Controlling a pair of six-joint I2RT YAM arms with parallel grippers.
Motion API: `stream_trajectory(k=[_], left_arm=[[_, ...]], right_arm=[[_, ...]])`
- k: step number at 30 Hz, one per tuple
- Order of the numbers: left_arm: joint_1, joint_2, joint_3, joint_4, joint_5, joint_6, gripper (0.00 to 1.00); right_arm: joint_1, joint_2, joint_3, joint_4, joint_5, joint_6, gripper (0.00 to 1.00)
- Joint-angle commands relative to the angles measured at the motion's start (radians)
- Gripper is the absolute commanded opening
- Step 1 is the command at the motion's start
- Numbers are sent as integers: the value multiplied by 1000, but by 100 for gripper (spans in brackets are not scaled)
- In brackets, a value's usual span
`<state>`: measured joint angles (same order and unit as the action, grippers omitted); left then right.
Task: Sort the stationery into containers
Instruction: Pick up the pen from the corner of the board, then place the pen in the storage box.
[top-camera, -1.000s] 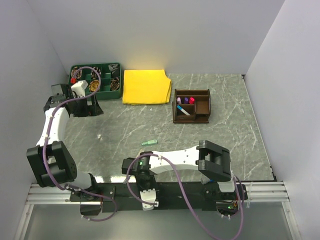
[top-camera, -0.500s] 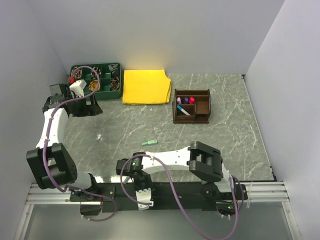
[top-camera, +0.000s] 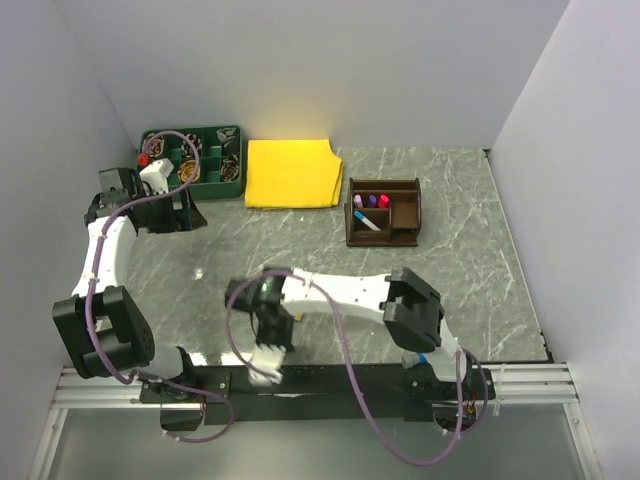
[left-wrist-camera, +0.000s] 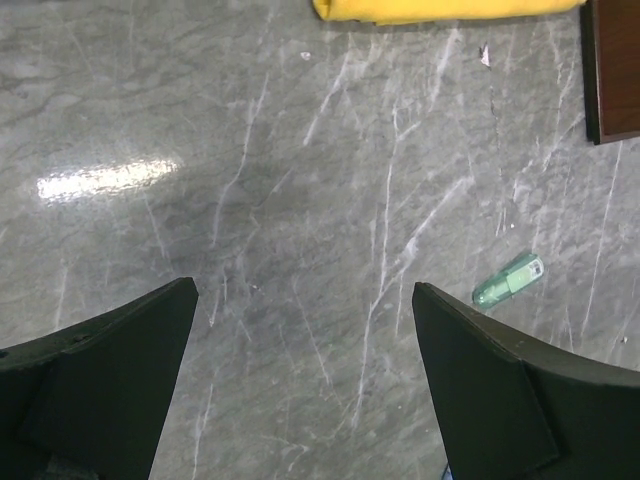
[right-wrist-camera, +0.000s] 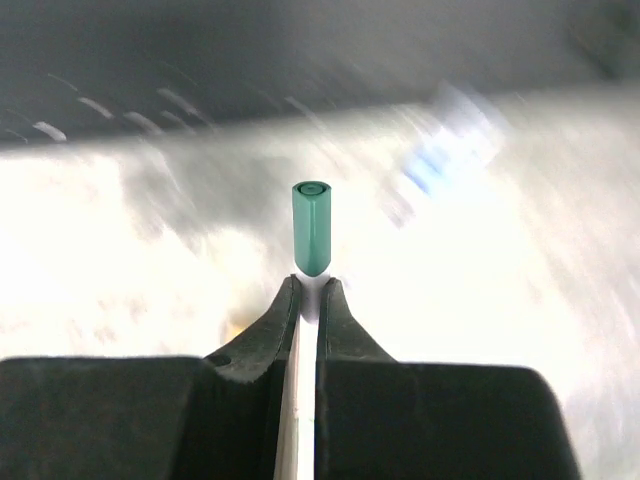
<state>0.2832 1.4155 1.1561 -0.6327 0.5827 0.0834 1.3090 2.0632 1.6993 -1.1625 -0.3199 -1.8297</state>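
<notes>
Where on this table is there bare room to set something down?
Bare stone right of the brown organiser, out to the side wall, and the middle strip between yellow cloth and right arm. Crowded: back-left around the green tray and left gripper.

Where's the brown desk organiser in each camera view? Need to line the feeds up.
Top external: the desk organiser sits right of centre, just right of the yellow cloth.
Left wrist: only its corner shows, at the top right edge.
Right wrist: not in it; the background is blurred, and the right claw is shut on a green-capped marker.
Shared landmark: the yellow cloth, also along the left wrist's top edge; the right wrist shows none.
</notes>
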Motion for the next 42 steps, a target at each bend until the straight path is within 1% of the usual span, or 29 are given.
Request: stream_trajectory(k=[1, 2, 3, 4, 5, 6, 7, 8, 9, 10, 11, 13, 15, 16, 17, 18, 19, 21, 22, 23, 24, 25, 26, 27, 30, 34, 36, 39, 42], left_arm=[[-53, 8, 50, 33, 68, 5, 96], [-79, 19, 57, 27, 62, 22, 96], [-107, 28, 69, 22, 48, 39, 96], [-163, 42, 71, 22, 36, 68, 97], [-188, 48, 68, 34, 22, 76, 96], [-225, 49, 53, 47, 19, 81, 96], [-240, 51, 42, 62, 20, 81, 96], [-251, 51, 28, 76, 31, 78, 97], [-263, 51, 4, 105, 34, 70, 96], [-278, 50, -7, 117, 39, 53, 96], [-277, 46, -19, 129, 45, 47, 96], [-329, 42, -41, 143, 43, 33, 96], [-351, 43, -35, 134, 55, 33, 96], [-354, 52, -23, 102, 60, 45, 96], [-355, 60, -9, 79, 71, 59, 96], [-355, 69, 32, 42, 91, 76, 96], [-354, 89, 56, -35, 103, 123, 97], [-354, 100, 109, -129, 126, 195, 96], [-355, 105, 120, -171, 141, 276, 97], [-355, 109, 134, -258, 143, 317, 100], [-355, 115, 169, -297, 143, 353, 99], [-355, 137, 189, -333, 126, 383, 99], [-355, 151, 210, -384, 120, 383, 99], [-355, 164, 247, -409, 121, 383, 99], [-363, 200, 264, -414, 91, 354, 99], [-377, 210, 246, -341, -64, 303, 99], [-377, 218, 255, -341, -134, 306, 99], [-377, 238, 278, -358, -194, 331, 99], [-377, 247, 286, -364, -201, 328, 100]], right_arm=[[-152, -15, 376, -98, -120, 340, 0], [-186, -3, 435, -109, -149, 410, 0], [-221, 12, 485, -103, -216, 554, 0], [-300, 11, 538, -88, -243, 626, 0], [-339, 5, 542, -16, -264, 706, 0], [-385, -26, 527, 39, -309, 874, 0], [-427, -49, 463, 99, -327, 956, 0], [-511, -73, 418, 235, -344, 1040, 0], [-549, -119, 375, 295, -355, 1181, 0], [-579, -136, 320, 335, -360, 1225, 0], [-629, -149, 301, 362, -358, 1247, 0], [-665, -181, 255, 354, -360, 1239, 0], [-730, -228, 220, 359, -396, 1236, 0], [-750, -250, 156, 375, -412, 1232, 0], [-769, -277, 113, 430, -426, 1215, 0], [-815, -335, 67, 466, -430, 1206, 0], [-836, -365, -26, 545, -438, 1202, 0], [-907, -432, -108, 607, -472, 1187, 0], [-930, -449, -178, 625, -481, 1166, 0], [-947, -466, -217, 665, -482, 1112, 0], [-964, -509, -260, 699, -476, 1095, 0], [-996, -531, -348, 742, -469, 1087, 0], [-1013, -567, -387, 830, -459, 1093, 0], [-1030, -581, -420, 871, -449, 1101, 0], [-1074, -610, -506, 967, -446, 1077, 0], [-1105, -621, -639, 1136, -436, 1040, 0], [-1119, -608, -652, 1161, -438, 1017, 0], [-1136, -586, -667, 1209, -453, 992, 0], [-1154, -566, -678, 1242, -469, 977, 0]])
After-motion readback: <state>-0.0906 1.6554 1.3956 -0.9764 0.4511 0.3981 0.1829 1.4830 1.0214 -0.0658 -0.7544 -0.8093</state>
